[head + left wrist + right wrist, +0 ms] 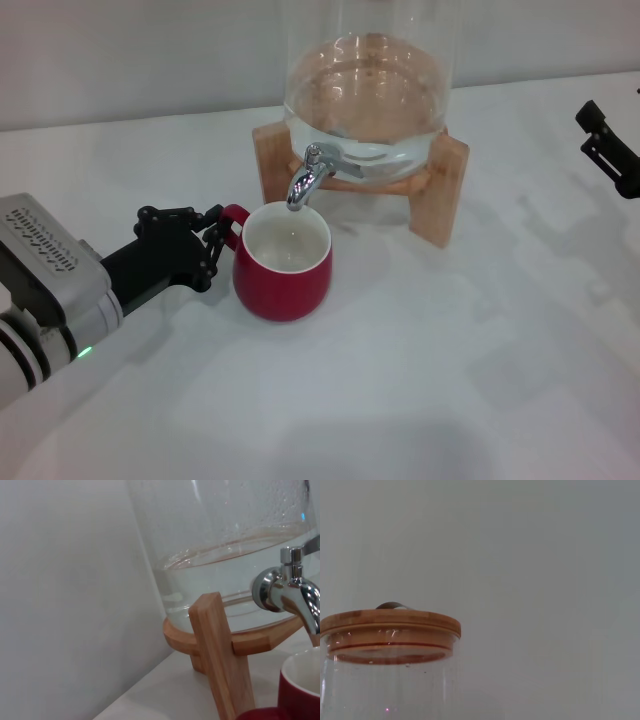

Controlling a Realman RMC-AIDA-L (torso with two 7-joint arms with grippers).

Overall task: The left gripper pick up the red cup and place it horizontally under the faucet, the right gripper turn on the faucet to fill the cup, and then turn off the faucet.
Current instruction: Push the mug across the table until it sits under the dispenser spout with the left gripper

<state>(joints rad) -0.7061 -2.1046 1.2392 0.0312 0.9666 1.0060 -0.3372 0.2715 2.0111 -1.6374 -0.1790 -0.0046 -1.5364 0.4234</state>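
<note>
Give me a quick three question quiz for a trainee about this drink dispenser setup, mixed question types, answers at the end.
1. True or false: the squat dark-red ceramic cup stands upright under the spout of the shiny chrome faucet.
2. Which gripper is at the cup's small loop handle? A) the black two-fingered left gripper B) the black right gripper
3. Fill in: the clear glass dispenser rests on a ____ stand.

Key
1. True; the cup's white inside faces up below the spout.
2. A; the right gripper sits far off at the head view's right edge, away from the faucet.
3. Wooden.
</note>
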